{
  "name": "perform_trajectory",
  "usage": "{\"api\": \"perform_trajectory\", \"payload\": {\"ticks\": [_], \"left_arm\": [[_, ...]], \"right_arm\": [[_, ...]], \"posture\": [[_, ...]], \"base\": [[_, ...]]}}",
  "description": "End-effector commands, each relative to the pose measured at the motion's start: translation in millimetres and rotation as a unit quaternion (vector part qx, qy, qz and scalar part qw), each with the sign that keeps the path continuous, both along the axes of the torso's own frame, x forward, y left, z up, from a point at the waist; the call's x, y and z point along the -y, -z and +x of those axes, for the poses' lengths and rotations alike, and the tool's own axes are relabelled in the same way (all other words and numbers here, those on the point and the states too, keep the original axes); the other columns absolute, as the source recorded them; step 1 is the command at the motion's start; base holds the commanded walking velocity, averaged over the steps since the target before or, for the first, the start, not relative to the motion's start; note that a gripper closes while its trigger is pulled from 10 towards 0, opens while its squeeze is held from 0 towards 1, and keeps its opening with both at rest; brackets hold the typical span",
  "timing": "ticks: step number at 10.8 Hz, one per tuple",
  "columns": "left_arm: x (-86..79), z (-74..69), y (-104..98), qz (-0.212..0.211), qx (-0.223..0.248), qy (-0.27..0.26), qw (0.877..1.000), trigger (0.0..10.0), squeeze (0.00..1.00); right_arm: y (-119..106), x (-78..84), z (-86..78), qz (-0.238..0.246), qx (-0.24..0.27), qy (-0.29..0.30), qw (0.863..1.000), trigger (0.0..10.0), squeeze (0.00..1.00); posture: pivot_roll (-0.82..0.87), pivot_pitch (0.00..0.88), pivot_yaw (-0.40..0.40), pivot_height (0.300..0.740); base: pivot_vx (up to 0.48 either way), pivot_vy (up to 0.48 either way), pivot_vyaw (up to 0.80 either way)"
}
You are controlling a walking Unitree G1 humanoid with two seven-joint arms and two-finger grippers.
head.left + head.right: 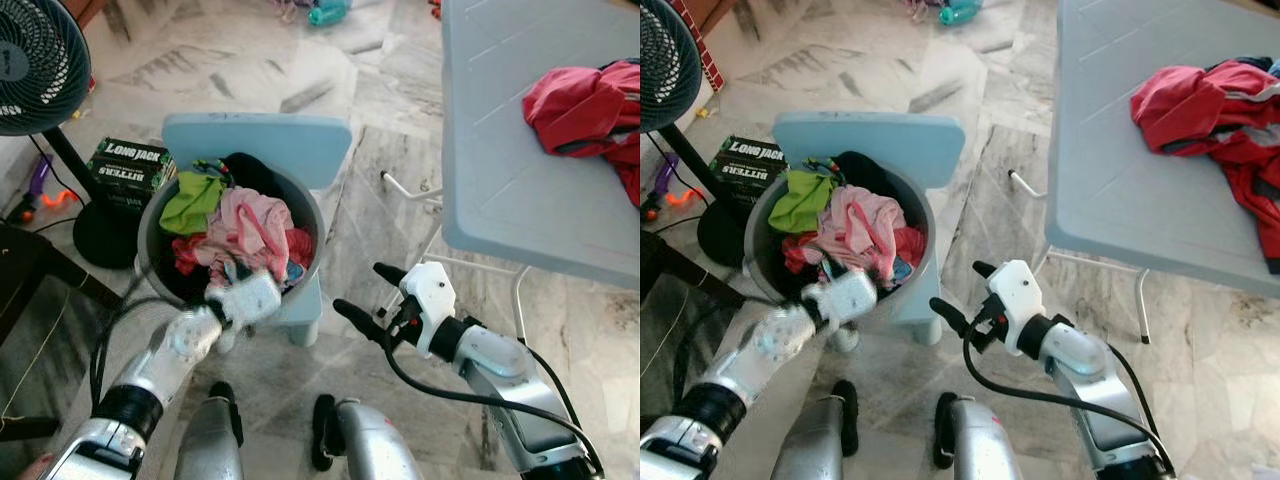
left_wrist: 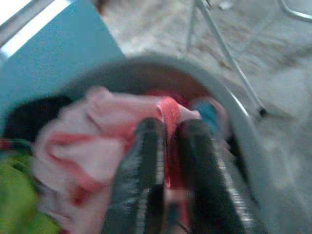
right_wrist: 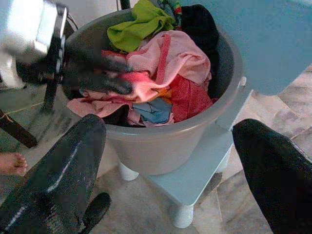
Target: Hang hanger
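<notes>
Left gripper [image 3: 109,78] on pink garment [image 3: 168,58].

One grey bucket [image 1: 312,215] of clothes, one blue stool [image 1: 262,142], one table [image 1: 500,150], one fan [image 1: 35,60].

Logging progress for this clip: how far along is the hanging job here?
Nothing looks hung yet. In hand: the left end effector is pinching pink cloth in the grey plastic laundry tub on the pale blue stool. The right end effector waits open beside the tub. Left: lifting a garment out and hanging it; red clothing lies on the grey folding table.
</notes>
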State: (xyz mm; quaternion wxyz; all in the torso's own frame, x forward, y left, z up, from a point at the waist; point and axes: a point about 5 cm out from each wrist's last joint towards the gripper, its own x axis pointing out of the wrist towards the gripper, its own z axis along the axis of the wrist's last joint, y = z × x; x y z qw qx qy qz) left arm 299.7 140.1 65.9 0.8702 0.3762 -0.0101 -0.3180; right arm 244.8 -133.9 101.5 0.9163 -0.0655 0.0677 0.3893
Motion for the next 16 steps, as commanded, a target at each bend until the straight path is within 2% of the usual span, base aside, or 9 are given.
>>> {"api": "perform_trajectory", "payload": {"ticks": [1,3,4,7,9,12,13,14,16], "left_arm": [[4.3,-1.4,1.2,-0.002,0.0,0.002,1.0,10.0,1.0],[0.5,-2.9,-4.3,-0.025,0.041,-0.026,0.999,10.0,1.0],[-3.7,-12.2,-9.0,-0.051,0.075,-0.029,0.995,10.0,1.0],[-14.4,-44.3,2.2,-0.093,0.089,-0.045,0.991,10.0,1.0],[-13.7,-56.2,25.1,-0.117,0.03,-0.091,0.988,10.0,1.0],[-12.1,-46.9,39.3,-0.177,-0.037,-0.166,0.969,10.0,1.0],[-7.5,-40.9,38.8,-0.188,-0.054,-0.163,0.967,10.0,0.11],[-3.5,-34.8,35.7,-0.192,-0.054,-0.155,0.968,10.0,0.0],[4.8,-31.2,34.2,-0.188,-0.061,-0.132,0.971,10.0,0.0]], "right_arm": [[4.9,3.6,-1.5,-0.008,-0.006,0.005,1.0,10.0,0.0],[5.0,-3.0,-2.3,-0.006,-0.002,-0.002,1.0,10.0,0.0],[6.7,-1.5,-3.6,-0.007,-0.003,-0.001,1.0,10.0,0.0],[8.2,-4.3,-2.7,-0.007,-0.002,0.001,1.0,10.0,0.0],[9.8,-8.5,-3.8,-0.005,-0.003,-0.003,1.0,10.0,0.0],[8.6,-9.0,-7.2,-0.004,-0.01,-0.017,1.0,10.0,0.0],[9.5,-8.6,-8.0,-0.005,-0.011,-0.017,1.0,10.0,0.0],[9.8,-8.9,-8.7,-0.005,-0.012,-0.017,1.0,10.0,0.0],[9.6,-8.1,-8.3,-0.006,-0.012,-0.015,1.0,10.0,0.0]], "posture": [[-0.09,0.229,-0.136,0.74],[-0.09,0.229,-0.136,0.74],[-0.09,0.232,-0.136,0.74],[-0.07,0.248,-0.14,0.74],[-0.06,0.253,-0.142,0.74],[-0.08,0.258,-0.146,0.74],[-0.08,0.26,-0.144,0.74],[-0.09,0.26,-0.14,0.74],[-0.09,0.26,-0.14,0.74]], "base": [[0.0,0.0,0.0],[0.0,0.0,0.0],[0.0,0.0,0.0],[0.0,0.0,0.0],[0.0,0.0,0.0],[0.0,0.0,0.0],[0.0,0.0,0.0],[0.0,0.0,0.0],[0.0,0.0,0.0]]}}
